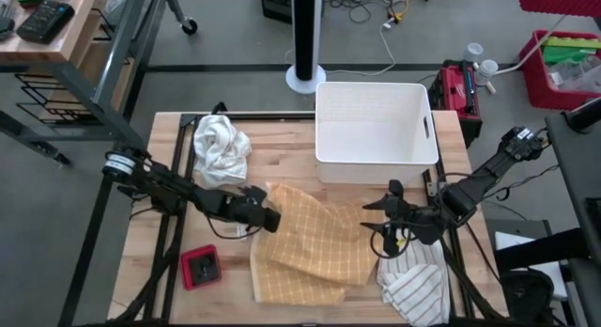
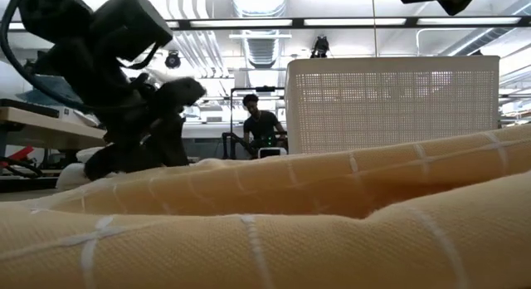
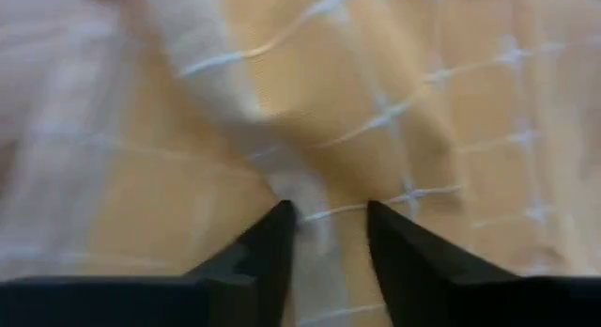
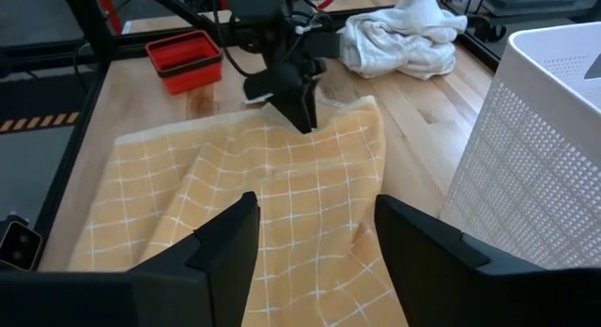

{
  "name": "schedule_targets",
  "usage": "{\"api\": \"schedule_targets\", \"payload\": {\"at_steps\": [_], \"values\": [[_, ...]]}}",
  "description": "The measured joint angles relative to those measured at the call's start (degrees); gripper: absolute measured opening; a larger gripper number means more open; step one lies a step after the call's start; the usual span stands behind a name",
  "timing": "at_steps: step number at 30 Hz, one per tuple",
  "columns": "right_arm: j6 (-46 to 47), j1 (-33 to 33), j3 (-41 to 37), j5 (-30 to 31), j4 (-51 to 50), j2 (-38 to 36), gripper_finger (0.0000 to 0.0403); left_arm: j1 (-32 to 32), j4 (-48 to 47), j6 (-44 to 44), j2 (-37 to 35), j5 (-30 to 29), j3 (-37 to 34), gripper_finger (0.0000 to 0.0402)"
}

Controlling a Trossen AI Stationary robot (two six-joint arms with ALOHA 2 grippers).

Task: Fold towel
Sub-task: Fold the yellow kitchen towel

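Light wood butcher-block worktop (image 1: pixel 160 224) carries: rumpled yellow towel w/ white grid lines (image 1: pixel 310 242) at centre; crumpled white cloth (image 1: pixel 221 148) nr far left; white perforated plastic basket (image 1: pixel 374 125) at far edge; small red square container (image 1: pixel 200 267) front left; white cloth w/ dark stripes (image 1: pixel 418 289) front right, just beside towel.

The left gripper (image 1: pixel 272 217) reaches in low from the left, its two fingers (image 3: pixel 272 256) a little apart with cloth between them. The right gripper (image 1: pixel 376 217) hangs on the right side, its fingers (image 4: pixel 225 247) about half open.
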Motion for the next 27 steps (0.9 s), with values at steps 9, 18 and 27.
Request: {"api": "schedule_targets", "payload": {"at_steps": [9, 18, 27], "values": [[0.07, 0.0, 0.0, 0.01, -0.06, -0.01, 0.0206, -2.11, -3.27, 14.63, -0.17, -4.87, 11.5, 0.0003], [1.14, 0.0, 0.0, 0.34, 1.93, 0.35, 0.0205, -3.05, -10.67, 29.9, -0.02, -5.19, 28.45, 0.0001], [2.57, -2.38, 0.0, 2.41, 4.82, 10.17, 0.0204, -3.05, -13.63, 35.41, 2.21, -6.25, 36.56, 0.0]]}}
